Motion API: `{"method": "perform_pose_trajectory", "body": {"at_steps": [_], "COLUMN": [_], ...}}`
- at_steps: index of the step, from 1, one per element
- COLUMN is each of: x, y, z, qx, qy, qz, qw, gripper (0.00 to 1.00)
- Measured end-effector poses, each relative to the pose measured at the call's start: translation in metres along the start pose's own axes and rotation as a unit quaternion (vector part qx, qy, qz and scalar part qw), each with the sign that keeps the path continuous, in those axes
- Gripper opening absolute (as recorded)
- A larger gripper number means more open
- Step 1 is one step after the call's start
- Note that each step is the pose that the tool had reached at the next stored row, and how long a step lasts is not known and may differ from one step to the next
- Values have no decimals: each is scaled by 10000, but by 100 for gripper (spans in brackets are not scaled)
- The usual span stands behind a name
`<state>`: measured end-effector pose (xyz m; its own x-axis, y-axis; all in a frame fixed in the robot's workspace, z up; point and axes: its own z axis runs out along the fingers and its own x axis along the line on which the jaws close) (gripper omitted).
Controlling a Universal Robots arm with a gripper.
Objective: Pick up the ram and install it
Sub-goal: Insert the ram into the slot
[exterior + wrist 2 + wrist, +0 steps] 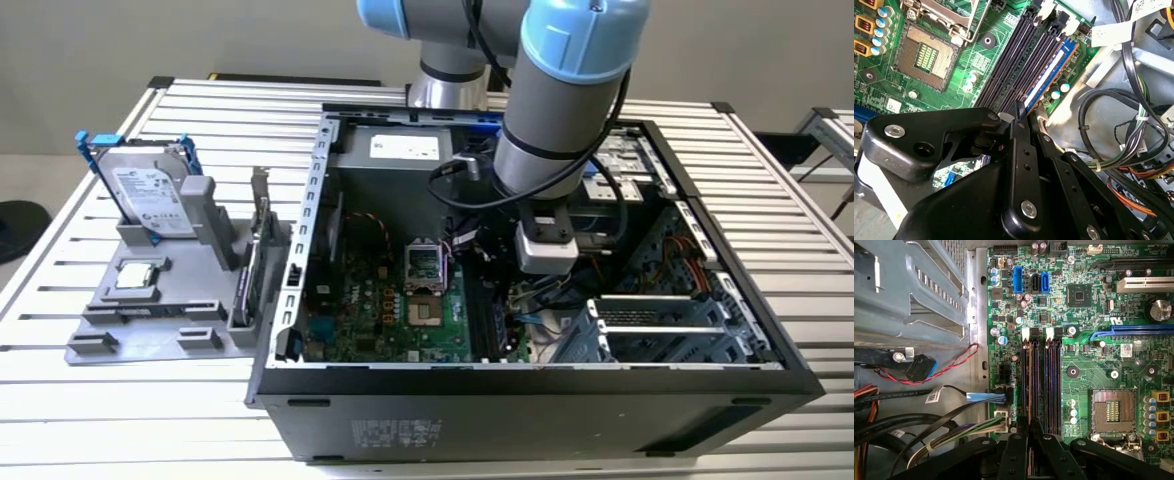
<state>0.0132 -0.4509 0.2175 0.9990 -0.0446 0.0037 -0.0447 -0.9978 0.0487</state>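
In the exterior view a silver-labelled hard drive (144, 190) stands in a grey plastic fixture (160, 300) at the left; beside it the open black metal computer case (534, 410) shows its green motherboard (387, 310). The arm reaches steeply down into the case. Its gripper (1021, 117) pinches the ram (1051, 70), a thin blue-edged stick, jaws nearly closed, in the outermost memory slot (1025, 385).

Grey robot arm (554, 110) with pale blue joint caps

Black cable loops beside its white wrist block (547, 245); the gripper (1021, 117) is glossy black, with silver screws behind the jaws.
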Motion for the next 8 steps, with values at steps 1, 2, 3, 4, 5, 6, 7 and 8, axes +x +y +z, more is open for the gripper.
{"method": "perform_pose_trajectory", "body": {"at_steps": [1,2,3,4,5,6,7,8], "x": [0,0,-2,-2,-2,-3,-3,-3], "y": [0,0,0,0,0,0,0,0], "z": [0,1,0,0,0,1,0,0], "qx": [0,1,1,1,1,1,0,1], "qy": [0,0,0,0,0,0,0,0], "qz": [0,-1,0,0,0,0,0,0], "qw": [10000,10000,10000,10000,10000,10000,10000,10000], "gripper": [0,0,0,0,0,0,0,0]}}
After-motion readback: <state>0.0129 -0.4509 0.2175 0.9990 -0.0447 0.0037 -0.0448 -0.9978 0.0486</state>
